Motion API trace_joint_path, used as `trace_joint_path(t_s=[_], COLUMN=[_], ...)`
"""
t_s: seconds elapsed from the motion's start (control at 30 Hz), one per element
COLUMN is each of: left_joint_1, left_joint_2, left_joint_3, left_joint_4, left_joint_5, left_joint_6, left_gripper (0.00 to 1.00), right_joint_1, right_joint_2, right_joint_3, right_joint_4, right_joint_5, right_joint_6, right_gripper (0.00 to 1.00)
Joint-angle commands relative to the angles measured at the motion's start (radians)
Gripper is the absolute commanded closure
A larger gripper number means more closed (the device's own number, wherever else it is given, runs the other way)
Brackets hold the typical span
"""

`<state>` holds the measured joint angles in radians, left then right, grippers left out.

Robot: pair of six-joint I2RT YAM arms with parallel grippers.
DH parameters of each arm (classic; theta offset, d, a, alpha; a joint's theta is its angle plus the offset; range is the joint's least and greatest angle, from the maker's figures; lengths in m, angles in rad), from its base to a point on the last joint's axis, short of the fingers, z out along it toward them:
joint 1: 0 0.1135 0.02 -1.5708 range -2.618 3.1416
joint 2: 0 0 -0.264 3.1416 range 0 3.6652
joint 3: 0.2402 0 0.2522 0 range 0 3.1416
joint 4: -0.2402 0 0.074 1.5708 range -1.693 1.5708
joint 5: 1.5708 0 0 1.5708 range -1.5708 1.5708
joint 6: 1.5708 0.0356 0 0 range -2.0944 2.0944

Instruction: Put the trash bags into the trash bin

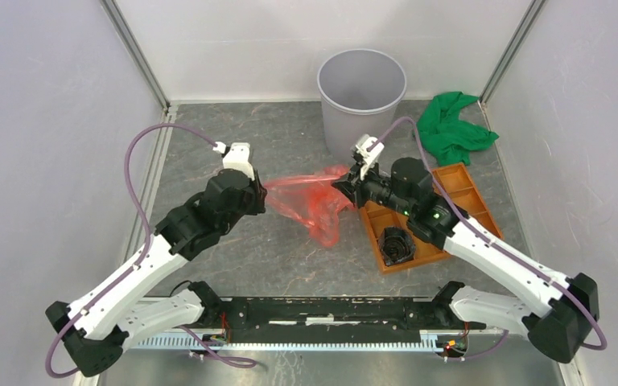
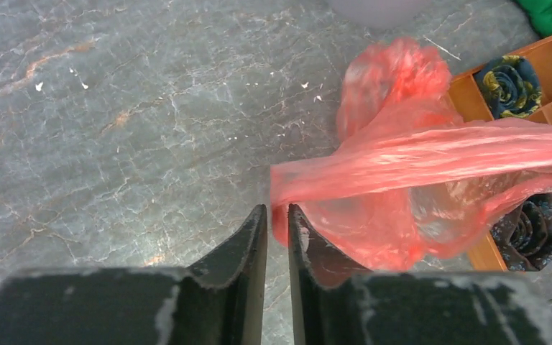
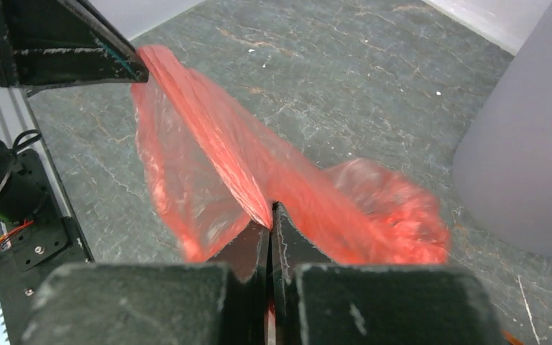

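The red-pink trash bag (image 1: 315, 201) is stretched in the air between my two grippers, above the table and in front of the grey trash bin (image 1: 360, 88). My left gripper (image 1: 262, 195) pinches the bag's left edge at its fingertips; in the left wrist view (image 2: 277, 208) the jaws stand almost together with red film (image 2: 417, 165) between the tips. My right gripper (image 1: 340, 186) is shut on the bag's right part. In the right wrist view (image 3: 271, 208) the bag (image 3: 208, 136) fans out from the closed tips, and the bin's wall (image 3: 525, 144) stands at the right.
An orange compartmented tray (image 1: 455, 168) lies to the right under my right arm, with a dark rosette-shaped object (image 1: 394, 245) in its near compartment. A green cloth (image 1: 451, 125) lies at the back right beside the bin. Walls enclose the table on three sides.
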<state>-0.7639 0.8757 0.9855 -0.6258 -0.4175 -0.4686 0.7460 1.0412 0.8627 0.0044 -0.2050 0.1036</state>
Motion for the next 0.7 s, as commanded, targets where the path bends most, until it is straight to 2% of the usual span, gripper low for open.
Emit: trace_joint_path(t_s=[0.0,0.1,0.2,0.27,0.37,0.47,0.57,0.67], left_joint_1=[0.002,0.002,0.002,0.001,0.002,0.002,0.002,0.002], left_joint_2=[0.050,0.102,0.095,0.043,-0.055,-0.110,-0.092,-0.083], left_joint_3=[0.165,0.374,0.532,0.539,0.418,0.219,0.064,0.005], left_joint_4=[-0.007,-0.044,-0.030,0.028,0.098,0.072,-0.031,-0.065], left_joint_5=[-0.065,-0.072,0.005,0.064,0.062,-0.015,-0.050,-0.045], left_joint_6=[0.017,0.098,0.144,0.149,0.105,0.012,-0.090,-0.135], left_gripper=[0.83,0.96,0.98,0.98,0.98,0.98,0.98,0.98], right_joint_1=[-0.001,-0.001,0.000,0.001,-0.001,0.000,-0.003,-0.007], right_joint_2=[0.076,0.129,0.122,0.087,0.026,-0.018,0.006,0.059], right_joint_3=[0.204,0.396,0.497,0.476,0.336,0.122,-0.031,-0.057], right_joint_4=[-0.037,-0.115,-0.091,-0.035,0.074,0.153,0.152,0.081], right_joint_5=[0.030,0.046,0.002,-0.030,-0.035,0.059,0.160,0.186], right_joint_6=[-0.042,-0.082,-0.095,-0.092,-0.077,-0.034,0.025,0.037], right_gripper=[1.00,0.99,0.99,0.99,0.99,0.99,1.00,1.00])
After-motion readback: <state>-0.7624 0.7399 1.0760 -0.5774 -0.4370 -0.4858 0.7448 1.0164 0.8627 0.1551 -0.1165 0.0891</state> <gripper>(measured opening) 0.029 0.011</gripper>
